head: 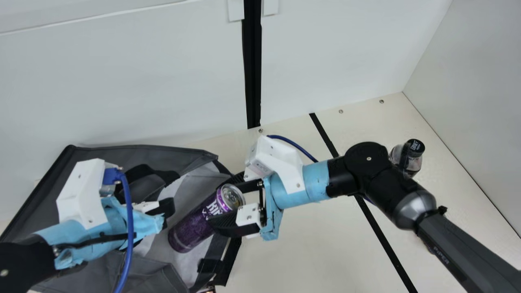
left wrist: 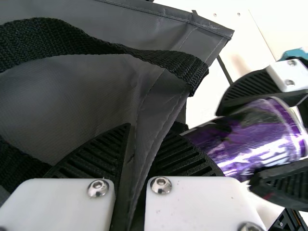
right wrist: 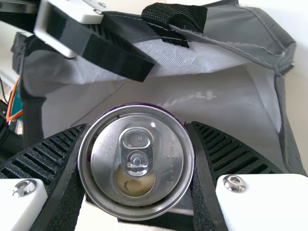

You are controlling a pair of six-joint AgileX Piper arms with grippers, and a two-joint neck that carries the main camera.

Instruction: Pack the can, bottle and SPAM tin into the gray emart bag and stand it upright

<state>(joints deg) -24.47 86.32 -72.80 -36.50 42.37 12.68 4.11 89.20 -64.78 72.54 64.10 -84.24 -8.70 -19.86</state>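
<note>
Main view: right gripper (head: 220, 202) clasps can (head: 193, 228), left gripper (head: 166, 212) tightly pinches bag (head: 175, 154).

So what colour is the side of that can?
The can is purple with white lettering, showing best in the main view.

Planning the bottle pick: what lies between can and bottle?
In the main view, the right tool and its arm span from can to bottle, above the table and its black stripe.

Can (head: 205, 217): glossy, smooth metal; bag (head: 140, 152): matt cloth with stitched seams; handle strap (left wrist: 72, 38): coarse woven webbing.
</note>
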